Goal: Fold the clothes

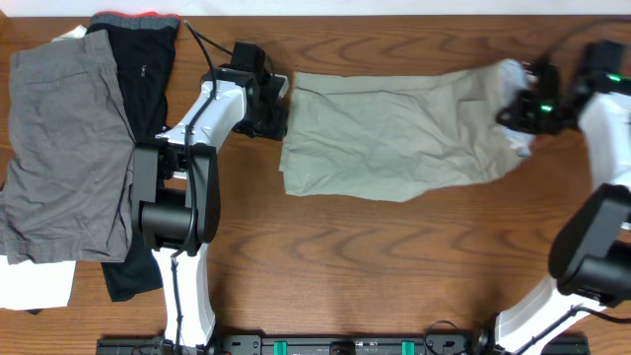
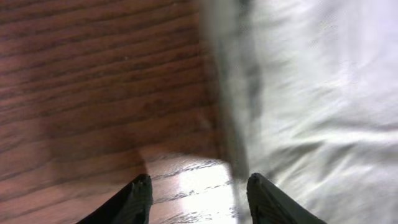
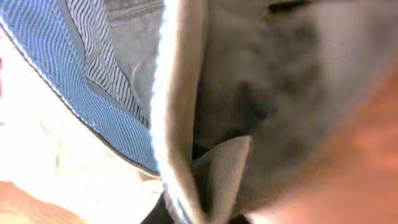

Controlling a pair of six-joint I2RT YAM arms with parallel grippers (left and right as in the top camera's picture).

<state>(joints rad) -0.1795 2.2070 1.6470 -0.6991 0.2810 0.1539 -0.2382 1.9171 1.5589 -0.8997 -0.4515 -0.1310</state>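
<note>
On table, R fingers clamped on khaki shorts; L fingers apart, empty.

The shorts are pale khaki-beige; near the right jaws, their lining is blue-and-white pinstriped. Under the black left jaws, the tabletop is reddish-brown woodgrain.

Was a robotics lab setup: left arm and right arm mounted on a rail at a wood-grain counter, garment pile alongside.
</note>
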